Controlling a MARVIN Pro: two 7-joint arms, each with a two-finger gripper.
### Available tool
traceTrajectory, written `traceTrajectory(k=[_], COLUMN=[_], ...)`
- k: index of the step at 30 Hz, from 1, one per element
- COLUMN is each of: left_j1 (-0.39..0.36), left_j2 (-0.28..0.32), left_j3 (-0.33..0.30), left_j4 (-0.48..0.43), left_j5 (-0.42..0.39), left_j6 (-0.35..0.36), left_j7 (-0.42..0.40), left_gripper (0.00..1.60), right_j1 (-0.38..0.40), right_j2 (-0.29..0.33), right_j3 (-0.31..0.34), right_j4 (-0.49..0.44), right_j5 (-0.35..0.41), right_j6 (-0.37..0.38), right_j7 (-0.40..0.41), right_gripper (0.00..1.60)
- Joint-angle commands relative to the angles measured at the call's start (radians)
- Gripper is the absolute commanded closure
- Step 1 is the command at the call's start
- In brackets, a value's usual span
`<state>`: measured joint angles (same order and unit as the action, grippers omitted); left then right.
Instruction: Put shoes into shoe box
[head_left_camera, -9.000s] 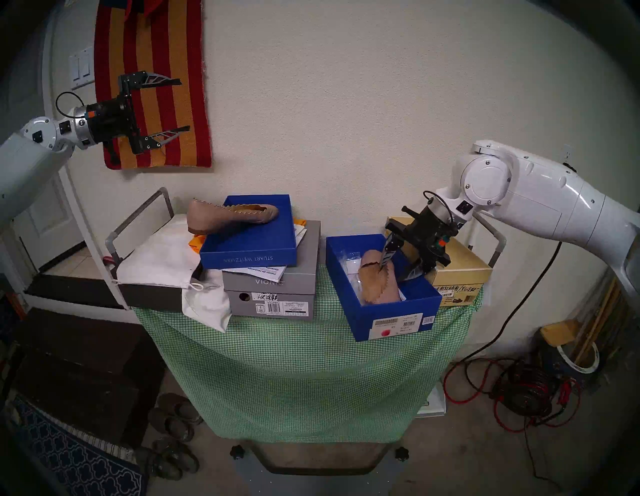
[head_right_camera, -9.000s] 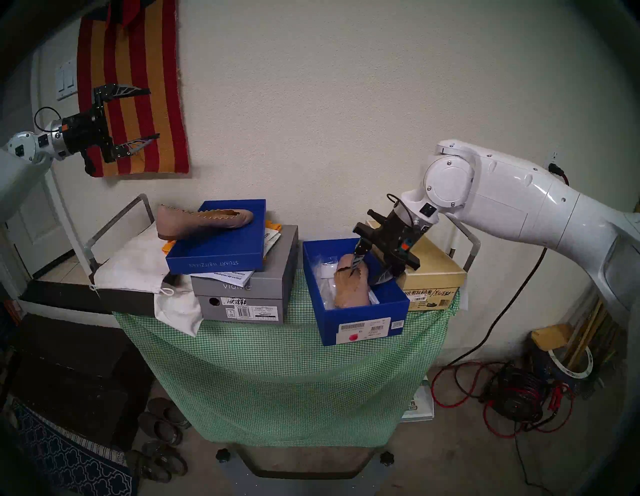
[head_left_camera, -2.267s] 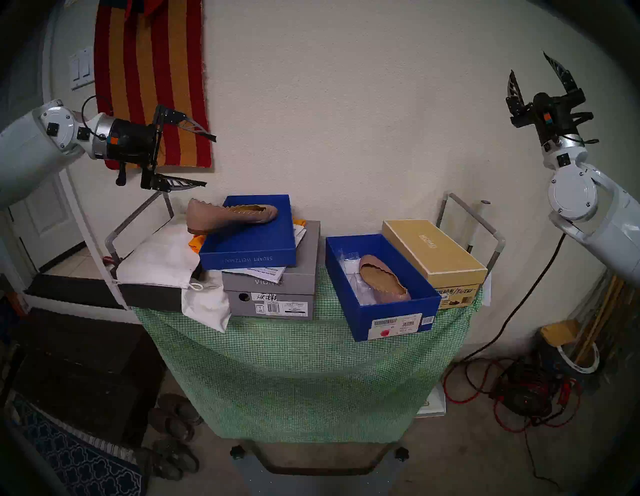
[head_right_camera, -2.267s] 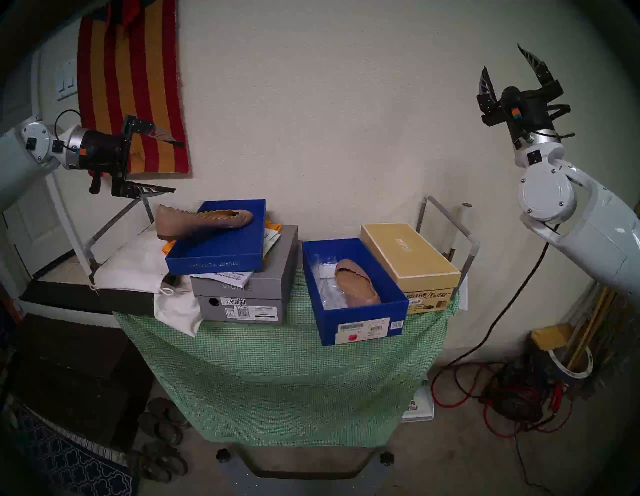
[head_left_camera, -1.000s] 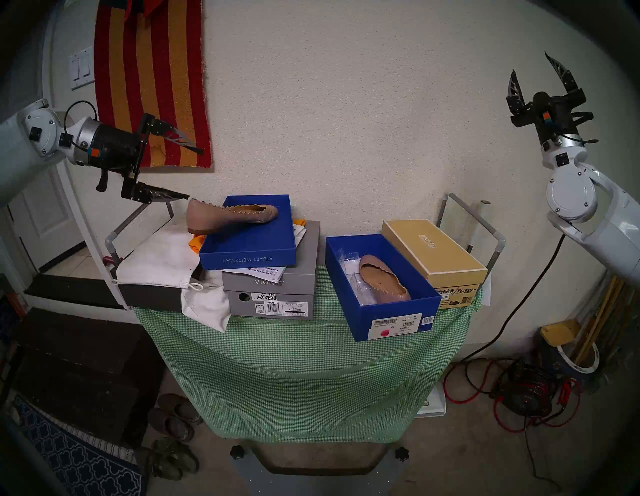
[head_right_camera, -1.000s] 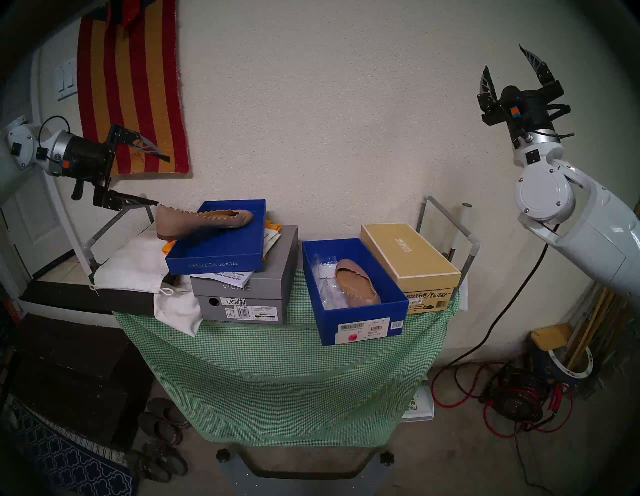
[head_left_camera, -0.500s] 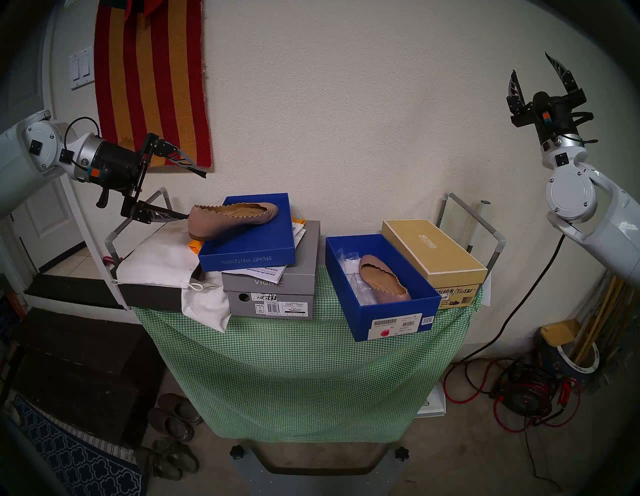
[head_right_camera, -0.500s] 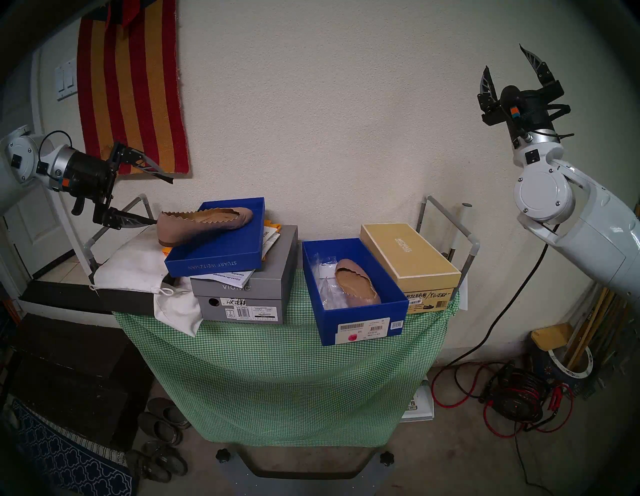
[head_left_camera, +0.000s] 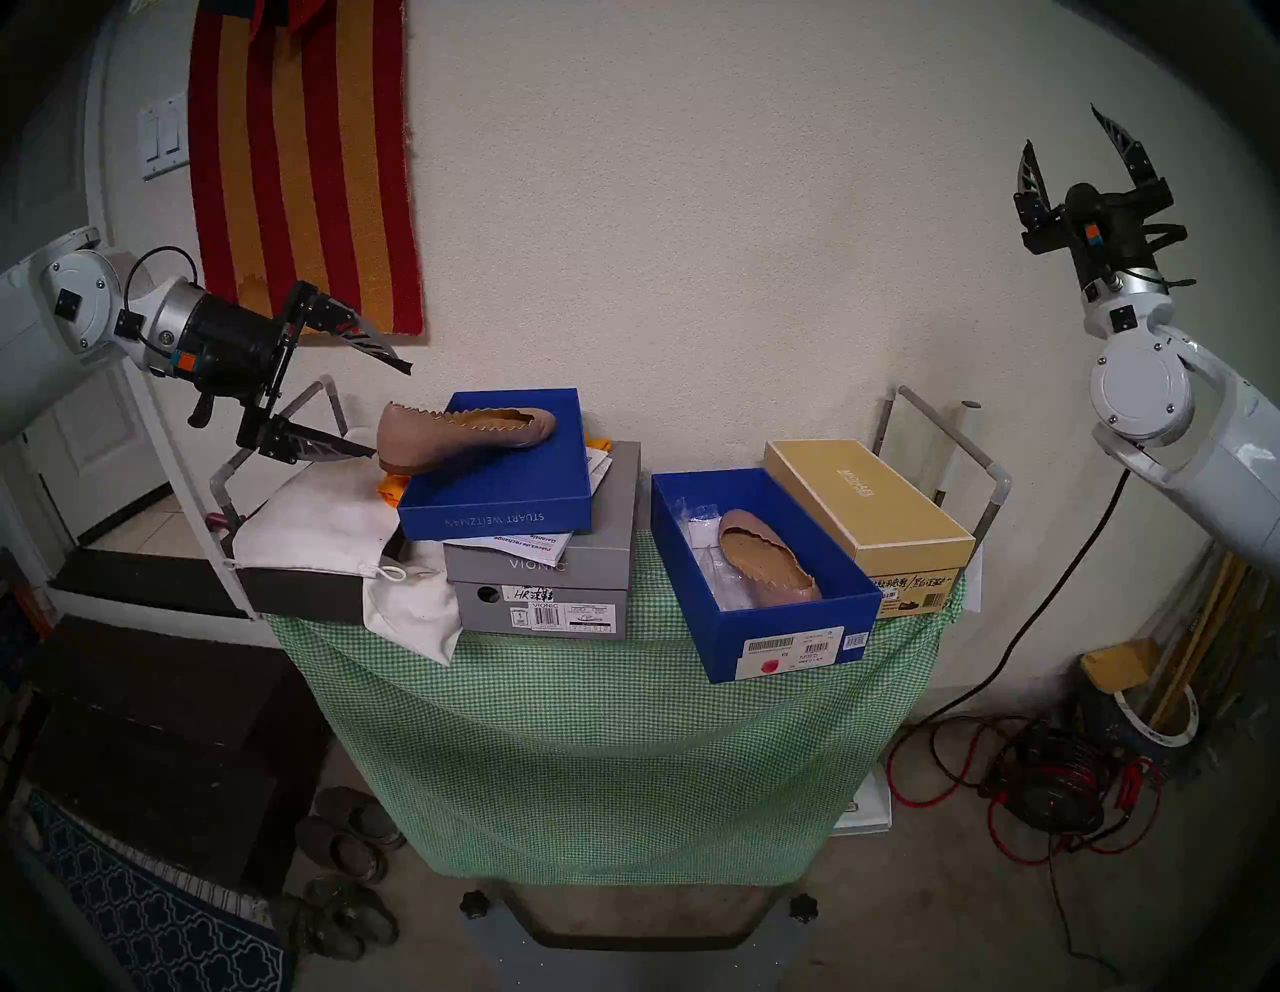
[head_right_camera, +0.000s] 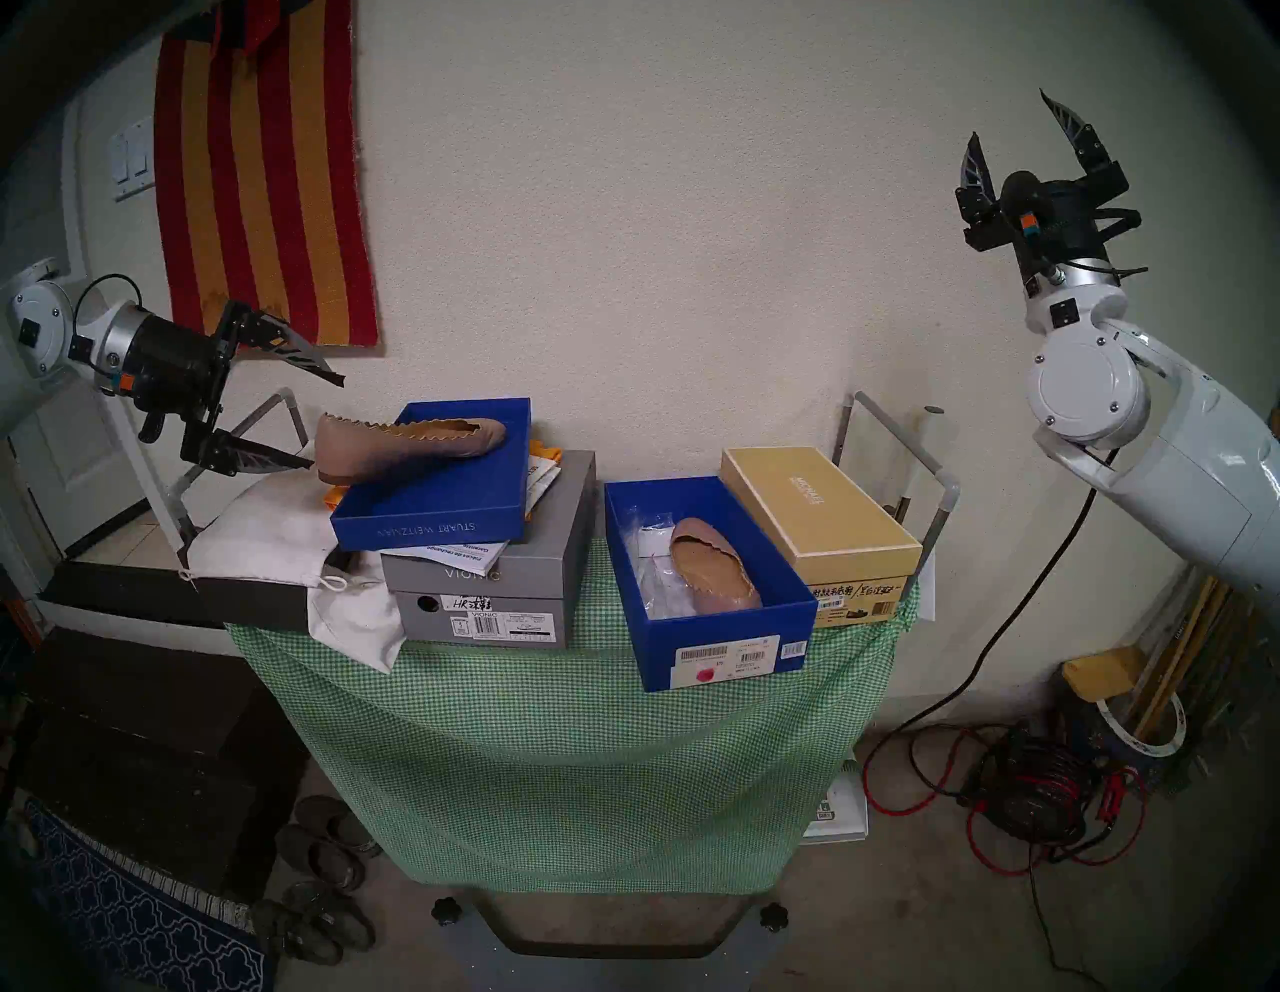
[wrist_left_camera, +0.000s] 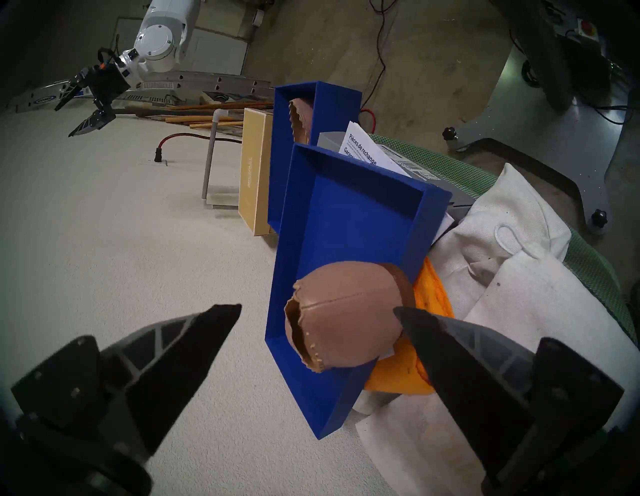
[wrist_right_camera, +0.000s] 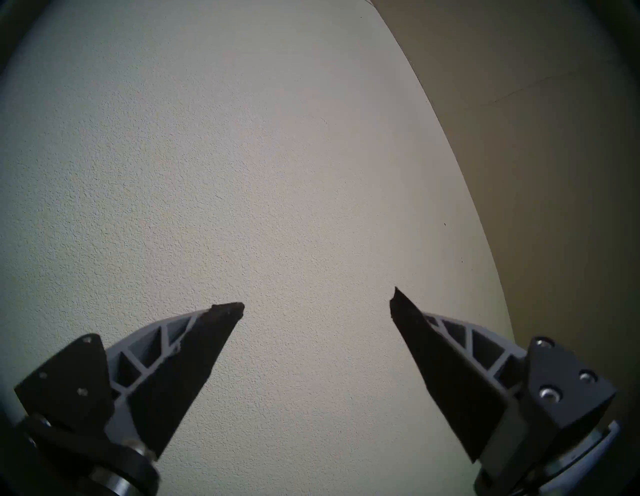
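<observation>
One beige-pink shoe (head_left_camera: 464, 433) lies in the shallow blue lid (head_left_camera: 499, 509) with its heel hanging over the lid's left end. My left gripper (head_left_camera: 391, 410) is open right at that heel. In the left wrist view the heel (wrist_left_camera: 346, 318) sits between the fingers, with the lower fingertip (wrist_left_camera: 415, 325) against the sole edge; contact cannot be told. The other shoe (head_left_camera: 765, 558) lies inside the blue shoe box (head_left_camera: 724, 637). My right gripper (head_left_camera: 1060, 125) is open and empty, raised high at the right and pointing up at the wall.
The lid rests on papers on a gray VIONIC box (head_left_camera: 540, 589). A tan box (head_left_camera: 866, 499) stands against the shoe box's right side. A white cloth bag (head_left_camera: 318, 519) and an orange cloth (wrist_left_camera: 426, 311) lie below the left gripper. Metal cart rails (head_left_camera: 970, 443) flank the green-clothed table (head_left_camera: 589, 727).
My left gripper has come down, so its lower finger went from the heel's top to its sole. The shoe rocked toward me, then settled back. The right arm has risen out of the shoe box, and its gripper has opened.
</observation>
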<state>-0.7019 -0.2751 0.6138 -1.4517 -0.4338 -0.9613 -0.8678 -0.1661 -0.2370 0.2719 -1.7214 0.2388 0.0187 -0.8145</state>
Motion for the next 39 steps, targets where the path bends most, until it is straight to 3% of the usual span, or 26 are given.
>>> traceTrajectory(k=[1,3,5,9,10,12,13,19,20,22,23,26,31,34,35,36,38,39], left_j1=[-0.032,-0.037,-0.039,-0.048,-0.050,-0.054,-0.058,-0.067,-0.069,-0.074,-0.076,-0.084,-0.097,-0.107,-0.110,-0.113,-0.122,-0.127], left_j2=[0.000,0.002,0.003,0.005,0.006,0.007,0.008,0.015,0.016,0.017,0.017,0.016,0.016,0.016,0.016,0.016,0.016,0.015], left_j3=[0.008,0.015,0.021,0.038,0.042,0.050,0.054,0.083,0.087,0.095,0.099,0.109,0.127,0.137,0.141,0.144,0.149,0.150], left_j4=[-0.014,-0.017,-0.021,-0.029,-0.031,-0.033,-0.035,-0.040,-0.040,-0.041,-0.043,-0.046,-0.051,-0.053,-0.055,-0.055,-0.057,-0.057], left_j5=[-0.006,-0.006,-0.007,-0.009,-0.009,-0.010,-0.012,-0.013,-0.014,-0.016,-0.016,-0.018,-0.022,-0.023,-0.024,-0.024,-0.025,-0.028], left_j6=[0.001,0.001,0.001,0.001,0.001,0.001,0.001,0.001,0.001,0.001,0.001,0.001,0.001,0.001,0.001,0.001,0.001,0.001], left_j7=[-0.096,-0.096,-0.095,-0.096,-0.096,-0.087,-0.096,-0.093,-0.097,-0.097,-0.097,-0.093,-0.090,-0.097,-0.097,-0.097,-0.085,-0.096], left_gripper=[0.23,0.62,0.49,0.52,0.46,0.09,0.00,0.00,0.08,0.47,0.78,1.02,1.14,1.51,0.96,0.28,0.00,0.00], right_j1=[0.003,0.002,0.002,0.002,0.002,0.002,0.002,0.002,0.002,0.001,0.001,0.001,0.001,0.001,0.001,0.001,0.001,0.001], right_j2=[0.000,0.000,0.000,0.000,0.000,0.000,0.000,0.000,0.000,0.000,0.000,0.000,0.000,-0.001,-0.001,-0.001,-0.001,-0.001], right_j3=[0.002,0.002,0.002,0.003,0.003,0.003,0.003,0.003,0.003,0.003,0.003,0.003,0.003,0.003,0.003,0.003,0.004,0.004], right_j4=[0.002,0.002,0.002,0.001,0.001,0.001,0.001,0.000,0.000,-0.001,-0.001,-0.001,-0.002,-0.002,-0.002,-0.003,-0.003,-0.003], right_j5=[0.000,0.000,0.000,0.000,0.001,0.001,0.001,0.002,0.002,0.002,0.002,0.002,0.003,0.003,0.003,0.003,0.003,0.004], right_j6=[-0.001,0.000,0.001,0.002,0.003,0.004,0.004,0.007,0.007,0.008,0.009,0.010,0.012,0.013,0.014,0.014,0.015,0.015], right_j7=[0.000,-0.001,-0.001,-0.002,-0.003,-0.003,-0.003,-0.004,-0.005,-0.005,-0.005,-0.006,-0.007,-0.007,-0.008,-0.008,-0.008,-0.009], right_gripper=[0.00,0.00,0.00,0.00,0.00,0.00,0.00,0.00,0.00,0.00,0.00,0.00,0.00,0.00,0.00,0.00,0.00,0.00])
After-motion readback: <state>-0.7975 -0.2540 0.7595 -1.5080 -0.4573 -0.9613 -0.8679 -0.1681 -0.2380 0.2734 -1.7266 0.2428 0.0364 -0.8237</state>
